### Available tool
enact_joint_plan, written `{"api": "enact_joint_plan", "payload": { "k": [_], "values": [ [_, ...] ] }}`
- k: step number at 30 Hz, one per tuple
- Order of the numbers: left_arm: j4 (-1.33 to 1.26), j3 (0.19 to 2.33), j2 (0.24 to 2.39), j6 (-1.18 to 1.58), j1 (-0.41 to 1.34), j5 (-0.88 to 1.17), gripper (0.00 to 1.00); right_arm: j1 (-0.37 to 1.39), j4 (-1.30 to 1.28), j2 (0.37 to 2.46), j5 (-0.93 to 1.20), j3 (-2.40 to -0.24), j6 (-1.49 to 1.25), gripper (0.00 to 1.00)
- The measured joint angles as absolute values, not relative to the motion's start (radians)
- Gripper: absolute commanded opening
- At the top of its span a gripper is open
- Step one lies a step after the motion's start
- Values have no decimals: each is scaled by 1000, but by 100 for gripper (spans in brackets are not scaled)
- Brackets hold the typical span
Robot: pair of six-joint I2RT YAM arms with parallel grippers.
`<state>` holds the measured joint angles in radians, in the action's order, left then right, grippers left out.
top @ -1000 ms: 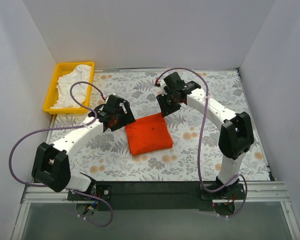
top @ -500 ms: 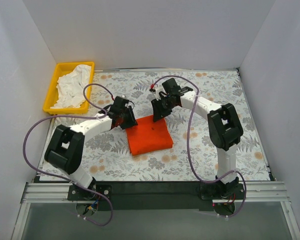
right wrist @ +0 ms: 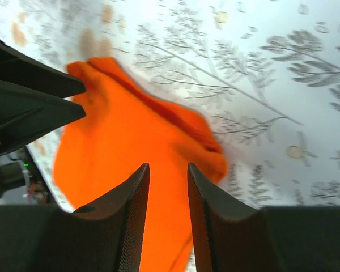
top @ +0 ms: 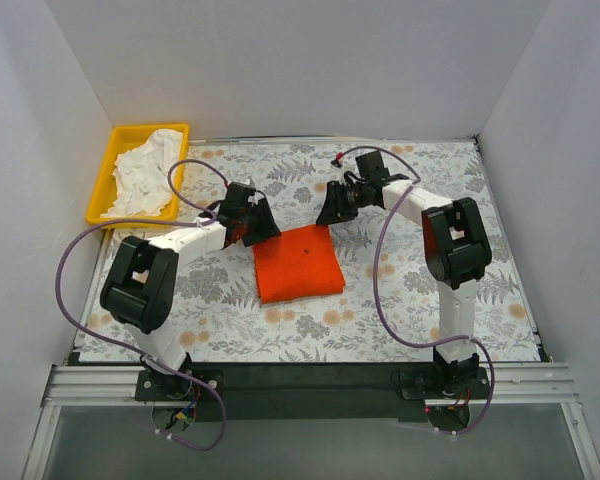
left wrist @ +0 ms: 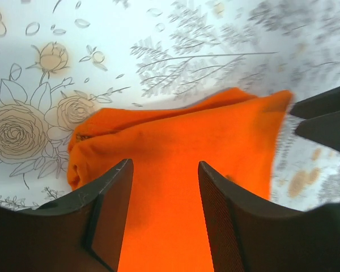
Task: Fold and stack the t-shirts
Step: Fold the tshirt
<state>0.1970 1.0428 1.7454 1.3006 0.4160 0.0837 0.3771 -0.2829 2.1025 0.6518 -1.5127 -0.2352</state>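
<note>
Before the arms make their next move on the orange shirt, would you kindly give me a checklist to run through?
1. Orange-red folded fabric t-shirt lies flat on the floral tablecloth: ok.
2. Left gripper at the shirt's far left corner, jaws apart: ok.
3. Right gripper at its far right corner, jaws apart: ok.
4. Either gripper pinching fabric: no.
5. White crumpled t-shirt folded and stacked: not ok, it sits bunched in the yellow plastic tray.
</note>
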Motion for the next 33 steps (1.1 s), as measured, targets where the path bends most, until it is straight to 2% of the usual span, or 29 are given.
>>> {"api": "enact_joint_plan", "payload": {
  "k": [5, 8, 13, 19, 22, 26, 27, 31, 33],
  "values": [
    [130, 978, 1599, 1334, 405, 84, 42, 389, -169, 2045, 741, -1475, -332, 35],
    [83, 943, 1582, 1353, 371, 97, 36, 396, -113, 2051, 769, -1474, -367, 35],
    [20, 920, 1692, 1377, 297, 147, 26, 387, -47, 2115, 786, -1459, -402, 34],
    [-56, 913, 1795, 1398, 258, 212, 24, 343, -15, 2193, 811, -1402, -431, 34],
    [-82, 892, 1789, 1409, 241, 236, 27, 321, 2, 2188, 822, -1396, -436, 34],
    [-38, 889, 1753, 1394, 223, 231, 37, 302, 9, 2145, 821, -1349, -439, 34],
    [-14, 889, 1735, 1390, 221, 230, 43, 301, 7, 2120, 821, -1327, -440, 35],
    [86, 891, 1595, 1391, 222, 226, 55, 302, 7, 1979, 831, -1235, -450, 42],
    [126, 891, 1510, 1403, 242, 224, 58, 318, 17, 1904, 849, -1202, -461, 44]
  ]
}}
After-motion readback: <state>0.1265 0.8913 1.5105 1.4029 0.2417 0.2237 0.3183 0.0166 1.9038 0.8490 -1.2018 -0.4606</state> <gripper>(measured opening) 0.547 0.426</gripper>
